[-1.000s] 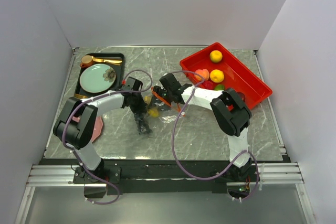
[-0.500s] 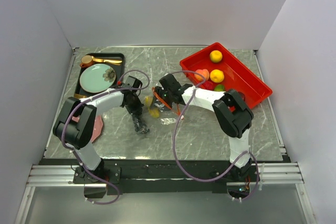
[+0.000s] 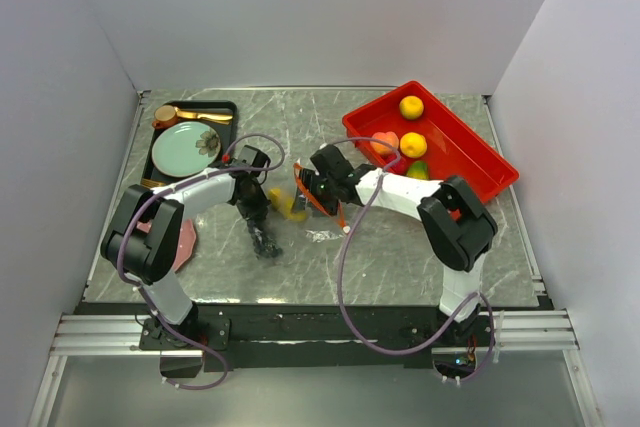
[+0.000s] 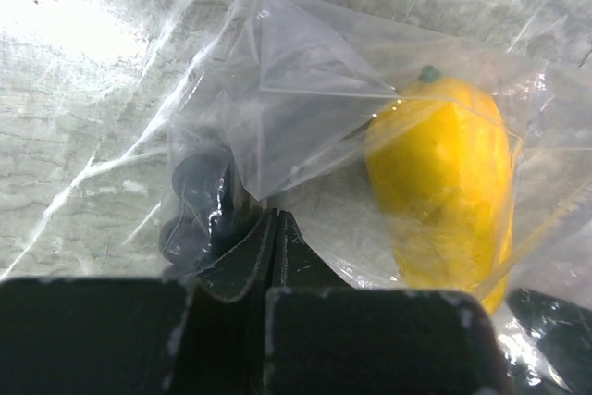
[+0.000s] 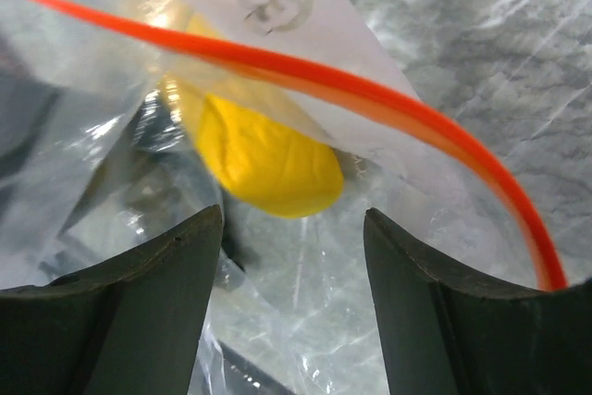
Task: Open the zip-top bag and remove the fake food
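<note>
White-and-black left arm [image 3: 195,194] and right arm [image 3: 395,190], looping purple cables [image 3: 338,267], dark curved jaws.

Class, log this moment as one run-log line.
left gripper shut on bag | right gripper open, at bag | yellow food in bag | other food in tray

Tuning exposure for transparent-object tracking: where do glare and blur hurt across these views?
Left wrist: blown-out glare on the grey marbled tabletop, and bright creases on the clear plastic zip-top bag veil the yellow plastic fruit. Right wrist: right gripper's fingers soft, fruit blurred, orange-red zip strip fairly crisp. Top external: even light, bag nearly invisible.
</note>
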{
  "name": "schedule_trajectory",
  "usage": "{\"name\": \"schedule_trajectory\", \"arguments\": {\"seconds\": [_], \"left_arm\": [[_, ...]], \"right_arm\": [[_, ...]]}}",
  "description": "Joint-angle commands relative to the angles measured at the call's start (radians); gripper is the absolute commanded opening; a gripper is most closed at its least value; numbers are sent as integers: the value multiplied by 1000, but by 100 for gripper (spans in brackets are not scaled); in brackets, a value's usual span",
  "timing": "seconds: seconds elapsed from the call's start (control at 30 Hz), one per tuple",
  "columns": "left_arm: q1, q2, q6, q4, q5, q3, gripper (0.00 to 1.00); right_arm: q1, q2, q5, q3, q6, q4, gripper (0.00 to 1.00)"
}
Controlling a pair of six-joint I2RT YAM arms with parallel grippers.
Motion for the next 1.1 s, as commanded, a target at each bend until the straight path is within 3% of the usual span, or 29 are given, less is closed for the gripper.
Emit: {"name": "schedule_trajectory", "arguments": {"seconds": [0.0, 0.13, 0.27, 0.47, 0.8, 1.07], "left_arm": [[4, -23, 47, -16, -15, 17, 1], [4, -12, 84, -20, 17, 42, 1], [4, -5, 104, -14, 46, 55, 1], [4, -2, 116, -2, 68, 54, 1], [1, 14, 123, 23, 94, 49, 1], [-2, 20, 123, 27, 98, 55, 1]], "right_arm": [[3, -88, 20, 28, -30, 32, 69], [5, -23, 48, 122, -54, -33, 67], [20, 49, 54, 191, -76, -73, 56], [48, 92, 60, 187, -85, -76, 51], [85, 121, 82, 174, -100, -87, 53], [97, 142, 97, 200, -111, -111, 62]]}}
